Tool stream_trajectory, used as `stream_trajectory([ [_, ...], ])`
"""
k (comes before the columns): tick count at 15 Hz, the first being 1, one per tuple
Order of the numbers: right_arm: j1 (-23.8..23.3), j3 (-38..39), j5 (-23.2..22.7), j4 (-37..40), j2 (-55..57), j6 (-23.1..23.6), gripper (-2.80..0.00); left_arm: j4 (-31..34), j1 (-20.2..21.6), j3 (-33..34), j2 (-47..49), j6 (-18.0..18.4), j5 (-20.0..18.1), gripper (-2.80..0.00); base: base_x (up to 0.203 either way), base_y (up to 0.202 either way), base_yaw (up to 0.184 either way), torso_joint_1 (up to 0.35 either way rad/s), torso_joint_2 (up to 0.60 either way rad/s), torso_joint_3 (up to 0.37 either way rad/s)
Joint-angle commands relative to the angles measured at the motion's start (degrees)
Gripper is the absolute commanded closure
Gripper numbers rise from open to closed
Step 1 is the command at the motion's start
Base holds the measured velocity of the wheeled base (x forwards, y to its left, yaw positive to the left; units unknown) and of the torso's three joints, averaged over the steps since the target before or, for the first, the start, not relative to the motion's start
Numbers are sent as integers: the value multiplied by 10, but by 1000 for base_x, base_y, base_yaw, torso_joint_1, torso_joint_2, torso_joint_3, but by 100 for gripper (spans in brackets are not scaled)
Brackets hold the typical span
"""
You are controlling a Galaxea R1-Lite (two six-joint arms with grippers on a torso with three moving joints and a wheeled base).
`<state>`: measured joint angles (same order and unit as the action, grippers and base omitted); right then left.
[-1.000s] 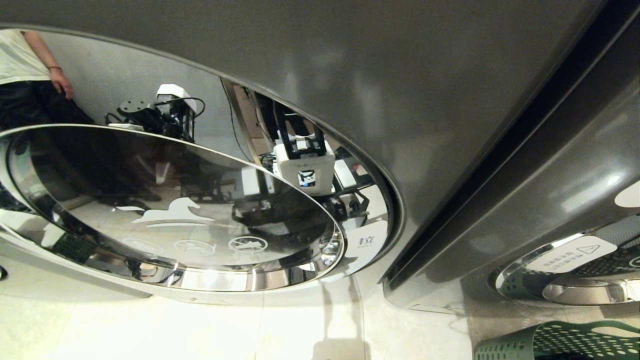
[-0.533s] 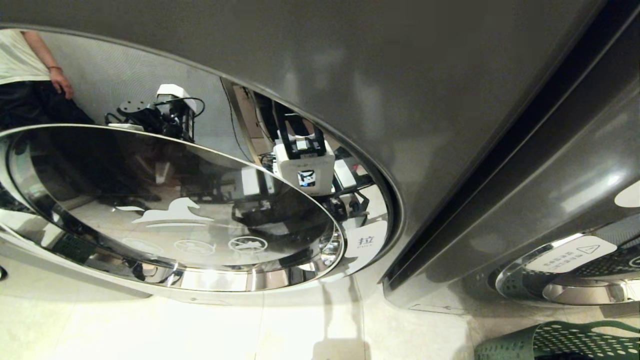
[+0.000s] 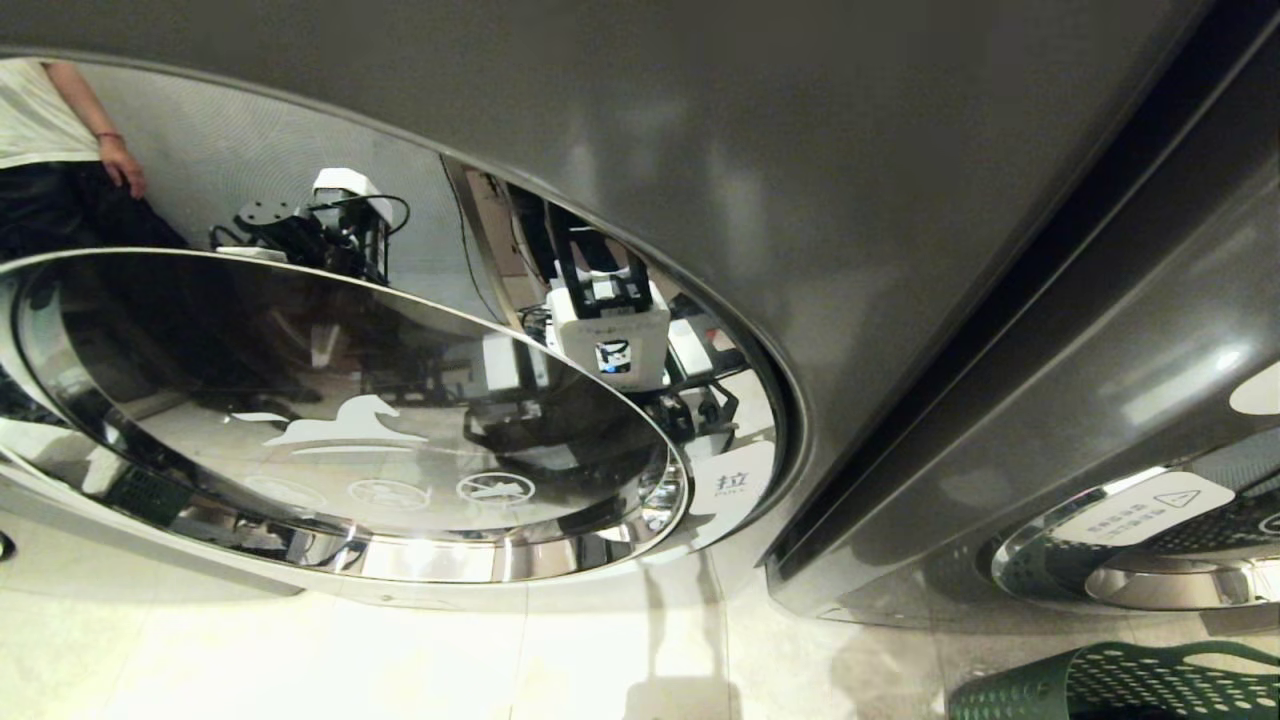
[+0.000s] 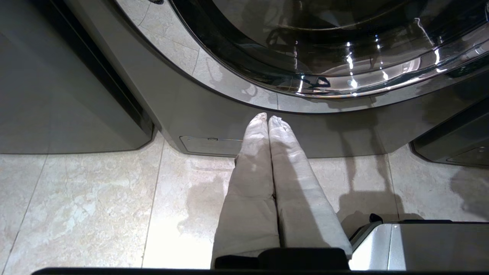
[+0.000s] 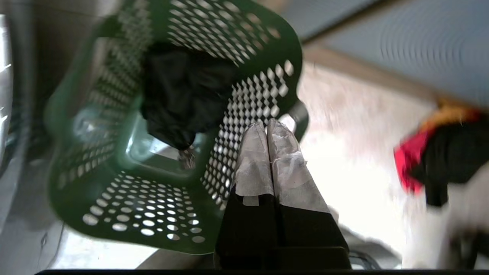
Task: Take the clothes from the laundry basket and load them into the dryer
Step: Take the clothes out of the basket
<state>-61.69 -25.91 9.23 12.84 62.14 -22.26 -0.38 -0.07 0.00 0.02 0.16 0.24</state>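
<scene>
the dryer (image 3: 700, 130) is seen very close in the head view, with its grey front filling most of the picture. its round door (image 3: 340, 420) is shut, and the shiny glass shows a mirror picture of the robot and the room. a small white label (image 3: 733, 480) is stuck by the edge of the door. a second machine (image 3: 1100, 400) is seen to the right, with its own round door (image 3: 1130, 550) low down. only a corner of the green laundry basket (image 3: 1110, 685) is seen at the bottom right of the head view, on the pale floor (image 3: 400, 660). a person in a white top (image 3: 40, 110) is seen at the far left. no arm is seen in the head view. in the left wrist view, the left gripper (image 4: 267, 118) is held low over the floor just in front of the dryer, and its two fingers (image 4: 252, 164) are pressed together with nothing between them. in the right wrist view, the right gripper (image 5: 266, 124) is held over the rim of the laundry basket (image 5: 114, 198), and its fingers (image 5: 254, 160) are pressed together too, with nothing held. dark clothes (image 5: 183, 91) are seen lying inside the basket. a red and black thing (image 5: 435, 156) is seen off to one side, too blurred to be named.
</scene>
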Motion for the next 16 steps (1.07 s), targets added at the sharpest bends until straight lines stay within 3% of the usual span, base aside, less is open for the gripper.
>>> stream_trajectory([
  [1,-42,-9,-8,-1,91,-2,0,0,0,0,-1,0,0,0,0,0,0,0,0,0],
  [8,-175,-63,-164,-111,404,13,0,-1,0,0,-1,0,0,0,0,0,0,0,0,0],
  [13,-190,-143,-194,-131,565,22,0,0,1,0,-1,0,0,0,0,0,0,0,0,0],
  [14,-190,-150,-200,-134,594,37,-280,-1,0,0,-1,0,0,0,0,0,0,0,0,0],
  [16,-190,-157,-217,-141,640,73,-280,-1,0,0,-1,0,0,0,0,0,0,0,0,0],
])
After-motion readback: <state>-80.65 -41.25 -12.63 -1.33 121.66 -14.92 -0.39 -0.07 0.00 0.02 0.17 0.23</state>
